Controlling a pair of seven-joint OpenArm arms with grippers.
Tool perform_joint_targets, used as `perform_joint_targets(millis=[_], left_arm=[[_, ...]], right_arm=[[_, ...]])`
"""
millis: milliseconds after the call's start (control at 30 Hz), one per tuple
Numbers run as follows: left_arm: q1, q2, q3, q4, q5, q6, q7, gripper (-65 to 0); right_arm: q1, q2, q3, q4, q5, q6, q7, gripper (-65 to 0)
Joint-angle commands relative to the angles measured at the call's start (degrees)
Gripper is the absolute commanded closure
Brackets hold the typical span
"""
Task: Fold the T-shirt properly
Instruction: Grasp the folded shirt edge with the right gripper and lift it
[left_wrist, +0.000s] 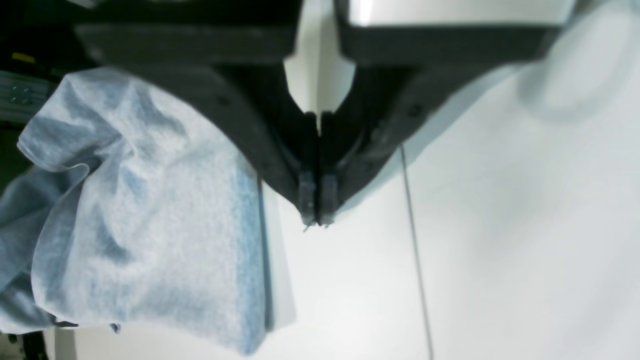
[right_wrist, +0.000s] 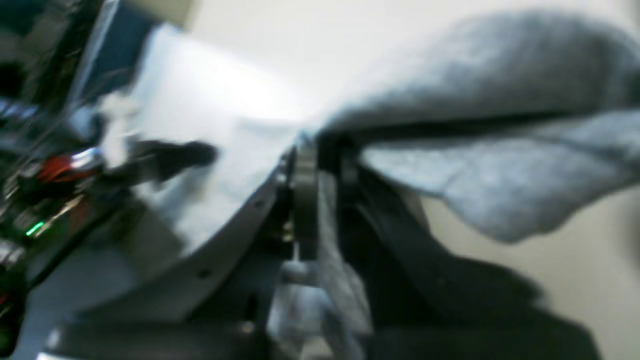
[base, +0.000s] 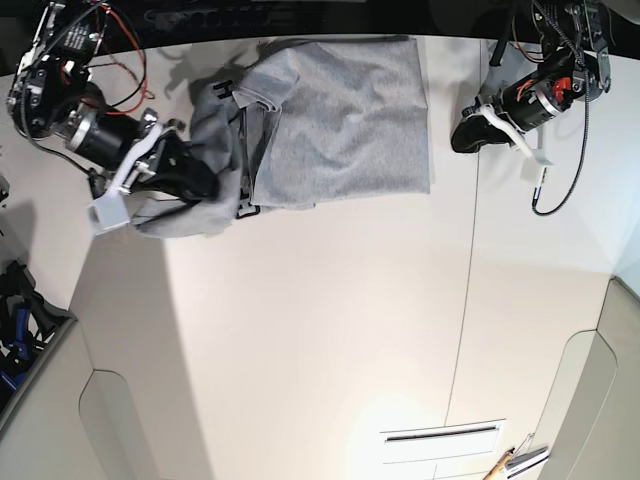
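1. Left wrist view: the left gripper (left_wrist: 315, 210) has its fingertips pressed together on nothing, hanging over the bare white surface (left_wrist: 500, 250). The T-shirt (left_wrist: 150, 225) lies off to one side, clear of the tips.
2. Right wrist view: blurred, but the right gripper (right_wrist: 312, 150) pinches a fold of grey cloth, which drapes away from its tips.
3. Base view: the T-shirt (base: 350, 110) lies at the far edge, one side bunched and lifted under the right gripper (base: 205, 180). The left gripper (base: 465, 135) sits just beyond the opposite flat edge, so the fold probably travels toward it.
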Motion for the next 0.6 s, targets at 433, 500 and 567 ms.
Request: perform_joint_targets(millis=[433,500,567], left_arm=[[0.3,-0.2,0.0,0.2,1.4,0.2,2.2,0.0],[0.3,-0.2,0.0,0.2,1.3,0.2,2.2,0.0],[0.3,-0.2,0.0,0.2,1.0,0.2,2.2,0.0]], right_arm=[[-0.4,-7.1,-32.8,2.1,-26.1,-2.0,16.9,0.0],[0.6,-7.1,-36.7,0.3,-31.0,-4.6,18.7,0.0],[1.9,-7.1,-39.9,-1.7,-34.3,-7.5,19.3,0.0]])
